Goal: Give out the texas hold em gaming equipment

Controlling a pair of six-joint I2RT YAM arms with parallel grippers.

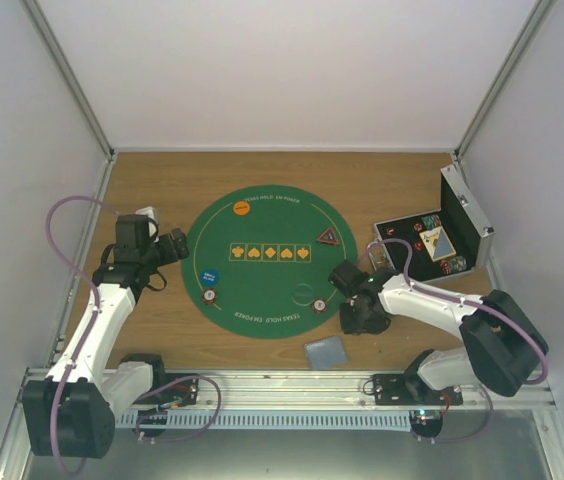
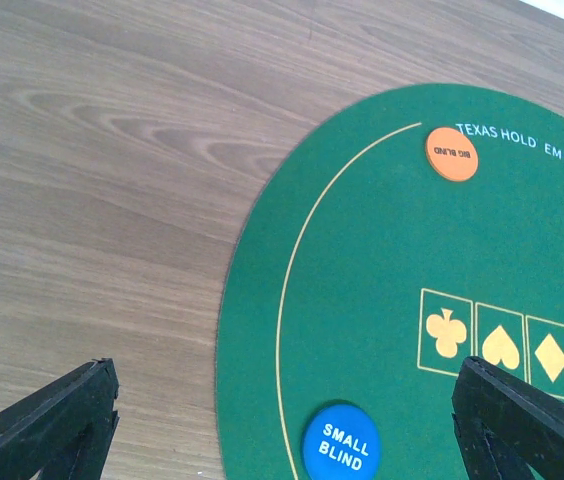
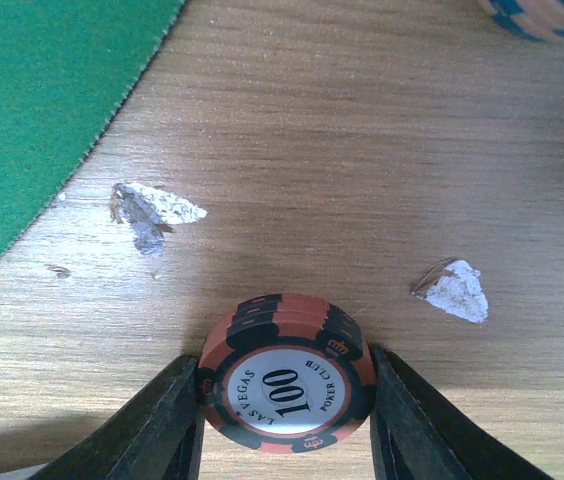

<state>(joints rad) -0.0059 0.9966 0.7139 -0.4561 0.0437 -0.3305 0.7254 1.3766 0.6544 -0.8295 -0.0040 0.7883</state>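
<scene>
Though the mat [image 1: 282, 285] already carries the orange disc [image 2: 451, 153] at its far left, the blue disc [image 2: 340, 452] and one chip [image 1: 209, 295] at its near left, and the triangular marker [image 1: 328, 237] to the right, I'd say the job is only partly done. A card [image 1: 326, 352] lies alone on the worktop [image 1: 162, 190] near the arms, and the open case [image 1: 465, 213] on the right seems to hold more pieces. The right claw [image 3: 282, 362] has narrowed onto a stack of red chips [image 3: 287, 392] down at the bare wood just right of the mat, with a finger against each side. The left claw [image 2: 284, 368] hangs wide and empty over the mat's left edge
</scene>
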